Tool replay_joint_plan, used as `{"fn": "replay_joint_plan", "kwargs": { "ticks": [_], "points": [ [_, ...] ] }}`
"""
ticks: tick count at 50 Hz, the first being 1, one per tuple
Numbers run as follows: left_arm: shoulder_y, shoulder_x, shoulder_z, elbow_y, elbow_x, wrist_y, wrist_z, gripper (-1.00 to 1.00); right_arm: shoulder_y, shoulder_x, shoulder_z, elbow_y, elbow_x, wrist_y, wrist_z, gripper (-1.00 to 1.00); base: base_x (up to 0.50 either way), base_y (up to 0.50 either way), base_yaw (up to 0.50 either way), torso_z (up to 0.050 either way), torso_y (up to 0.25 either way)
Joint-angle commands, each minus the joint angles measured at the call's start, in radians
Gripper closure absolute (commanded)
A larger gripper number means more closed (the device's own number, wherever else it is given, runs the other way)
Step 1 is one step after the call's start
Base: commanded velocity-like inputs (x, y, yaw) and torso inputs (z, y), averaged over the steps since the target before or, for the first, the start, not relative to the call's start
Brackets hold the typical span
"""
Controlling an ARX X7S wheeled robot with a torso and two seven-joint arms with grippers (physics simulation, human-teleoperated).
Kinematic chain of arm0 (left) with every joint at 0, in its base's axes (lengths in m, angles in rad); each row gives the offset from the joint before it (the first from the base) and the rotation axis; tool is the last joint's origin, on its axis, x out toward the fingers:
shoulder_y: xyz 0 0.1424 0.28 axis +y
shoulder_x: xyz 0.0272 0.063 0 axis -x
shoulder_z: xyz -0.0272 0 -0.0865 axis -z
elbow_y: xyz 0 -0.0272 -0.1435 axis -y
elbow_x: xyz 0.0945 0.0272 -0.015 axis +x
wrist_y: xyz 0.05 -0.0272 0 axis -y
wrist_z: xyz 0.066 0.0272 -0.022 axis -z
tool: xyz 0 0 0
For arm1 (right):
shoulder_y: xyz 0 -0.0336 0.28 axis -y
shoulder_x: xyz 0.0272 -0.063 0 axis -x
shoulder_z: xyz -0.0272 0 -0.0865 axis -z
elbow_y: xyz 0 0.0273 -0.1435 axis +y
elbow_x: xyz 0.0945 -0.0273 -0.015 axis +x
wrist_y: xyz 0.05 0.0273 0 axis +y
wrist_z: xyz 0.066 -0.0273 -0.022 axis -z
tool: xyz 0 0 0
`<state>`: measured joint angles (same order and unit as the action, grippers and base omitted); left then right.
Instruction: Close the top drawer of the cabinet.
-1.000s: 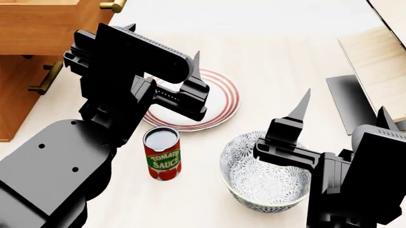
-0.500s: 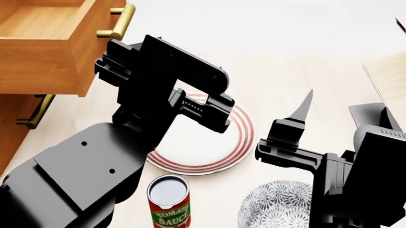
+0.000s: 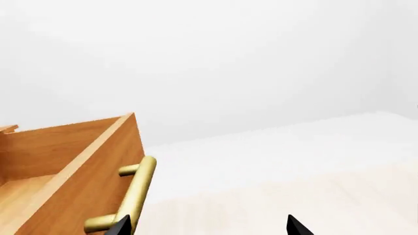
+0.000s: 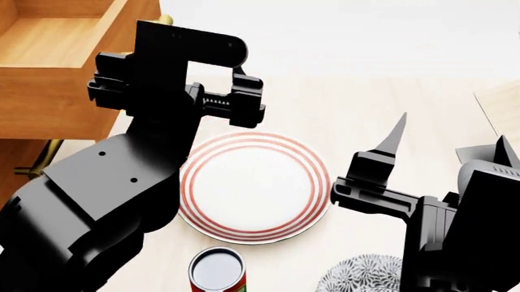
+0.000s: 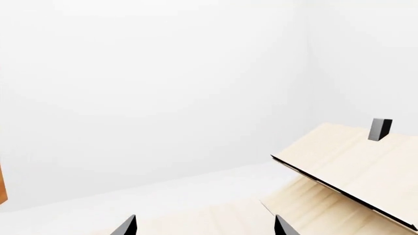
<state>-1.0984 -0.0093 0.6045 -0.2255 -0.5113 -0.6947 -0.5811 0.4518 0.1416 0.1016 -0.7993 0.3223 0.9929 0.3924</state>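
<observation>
The top drawer point(image 4: 57, 67) juts open from the cabinet point(image 4: 21, 158); the left gripper point(image 3: 205, 227), jaws spread wide and holding nothing, hovers beside its brass handle point(image 3: 134, 196), the right gripper point(image 5: 202, 227) likewise wide.

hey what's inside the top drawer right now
The top drawer stands open, and the part of its wooden floor in view is bare. Its front corner is hidden behind the left arm, and its back runs out of view, so those parts cannot be checked.
</observation>
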Motion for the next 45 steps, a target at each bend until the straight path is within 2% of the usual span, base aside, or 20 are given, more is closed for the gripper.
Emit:
{"fn": "replay_joint_plan", "kwargs": {
  "ticks": [1,11,15,18,21,31,39,45],
  "points": [
    [-0.050,-0.009,-0.059,-0.156,-0.078,0.116,-0.255,-1.00,0.001,0.007,0.010,-0.009,0.014,0.001,0.007,-1.00,0.00,0.00,0.00,0.000,0.000],
    [-0.070,-0.032,-0.051,-0.181,-0.088,0.132,-0.278,-1.00,0.005,0.008,0.005,-0.015,0.024,0.008,0.018,-1.00,0.00,0.00,0.00,0.000,0.000],
    [-0.090,-0.033,-0.038,-0.236,-0.080,0.158,-0.252,-1.00,0.010,0.010,0.010,-0.025,0.031,0.014,0.022,-1.00,0.00,0.00,0.00,0.000,0.000],
    [-0.123,-0.027,-0.023,-0.320,-0.069,0.190,-0.204,-1.00,0.012,0.011,0.009,-0.026,0.034,0.014,0.025,-1.00,0.00,0.00,0.00,0.000,0.000],
    [-0.174,-0.011,0.010,-0.447,-0.057,0.236,-0.104,-1.00,0.013,0.012,0.011,-0.037,0.041,0.022,0.028,-1.00,0.00,0.00,0.00,0.000,0.000],
    [-0.256,0.006,0.061,-0.700,-0.092,0.355,-0.057,-1.00,0.018,0.014,0.034,-0.077,0.069,0.058,0.040,-1.00,0.00,0.00,0.00,0.000,0.000],
    [-0.323,0.009,0.246,-0.918,-0.300,0.492,-0.042,-1.00,0.019,0.018,0.048,-0.100,0.086,0.074,0.049,-1.00,0.00,0.00,0.00,0.000,0.000],
    [-0.335,0.009,0.374,-0.998,-0.436,0.549,-0.038,-1.00,0.024,0.019,0.070,-0.135,0.112,0.110,0.056,-1.00,0.00,0.00,0.00,0.000,0.000]
  ]
}}
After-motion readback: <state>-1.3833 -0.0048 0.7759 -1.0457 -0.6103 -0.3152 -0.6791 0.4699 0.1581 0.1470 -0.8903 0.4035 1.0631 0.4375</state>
